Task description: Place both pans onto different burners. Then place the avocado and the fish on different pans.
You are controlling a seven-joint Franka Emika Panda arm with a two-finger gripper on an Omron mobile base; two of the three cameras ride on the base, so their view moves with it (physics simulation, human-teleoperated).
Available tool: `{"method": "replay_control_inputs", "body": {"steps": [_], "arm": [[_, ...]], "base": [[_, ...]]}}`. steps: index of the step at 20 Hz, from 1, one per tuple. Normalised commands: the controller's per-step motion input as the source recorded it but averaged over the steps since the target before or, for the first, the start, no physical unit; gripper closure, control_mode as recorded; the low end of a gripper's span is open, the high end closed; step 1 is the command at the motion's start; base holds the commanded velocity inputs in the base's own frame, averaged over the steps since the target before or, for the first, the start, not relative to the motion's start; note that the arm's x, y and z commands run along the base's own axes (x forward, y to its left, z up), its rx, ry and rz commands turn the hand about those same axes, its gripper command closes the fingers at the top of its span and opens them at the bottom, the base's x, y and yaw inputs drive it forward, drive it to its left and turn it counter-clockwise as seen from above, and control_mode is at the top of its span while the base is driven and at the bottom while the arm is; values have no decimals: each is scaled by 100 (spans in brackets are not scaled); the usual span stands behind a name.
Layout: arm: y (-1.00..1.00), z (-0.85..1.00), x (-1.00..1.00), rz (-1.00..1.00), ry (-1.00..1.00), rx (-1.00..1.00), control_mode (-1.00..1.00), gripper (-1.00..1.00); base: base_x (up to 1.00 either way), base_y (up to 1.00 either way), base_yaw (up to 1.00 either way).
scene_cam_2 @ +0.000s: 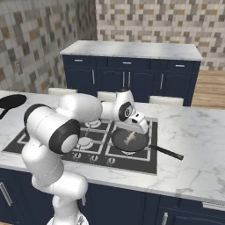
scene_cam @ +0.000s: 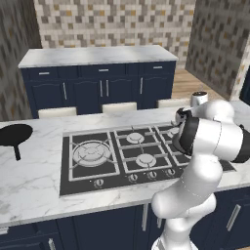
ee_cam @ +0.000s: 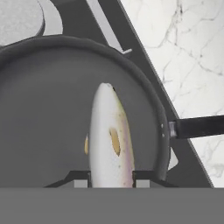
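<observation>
One black pan (scene_cam_2: 121, 141) sits on the front right burner of the cooktop (scene_cam_2: 26, 140), its handle (ee_cam: 199, 126) reaching out over the marble. A silvery fish (ee_cam: 109, 135) lies lengthwise low over this pan's floor, its near end between my fingertips. My gripper (ee_cam: 111, 176) is shut on the fish (scene_cam_2: 130, 139) and angles down from the left over the pan (ee_cam: 43, 122). The second pan (scene_cam: 13, 134) rests on the counter left of the cooktop, handle toward the front edge. The large burner (scene_cam: 91, 152) carries nothing. The avocado is out of view.
Control knobs (scene_cam: 133, 177) line the cooktop's front edge. White stool tops (scene_cam: 118, 106) stand behind the island, and a navy cabinet run with a marble top (scene_cam: 97, 54) lies beyond. Bare marble (scene_cam_2: 193, 145) stretches right of the cooktop.
</observation>
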Motion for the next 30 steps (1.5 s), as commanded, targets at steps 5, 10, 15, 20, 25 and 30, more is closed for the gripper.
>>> {"method": "replay_control_inputs", "body": {"steps": [5, 10, 15, 20, 25, 30], "arm": [[0, -32, 13, 0, 0, 0, -100, 100], [0, -26, 21, 0, 0, 0, -100, 100], [0, -20, 36, 0, 0, 0, -100, -100], [0, -10, 29, 0, 0, 0, -100, -100], [2, 47, 0, 1, -3, 0, -100, -100], [15, 50, 0, 5, -7, 0, -100, -100]], "base": [[0, 0, 0], [0, 0, 0], [0, 0, 0], [0, 0, 0], [0, 0, 0], [0, 0, 0]]}}
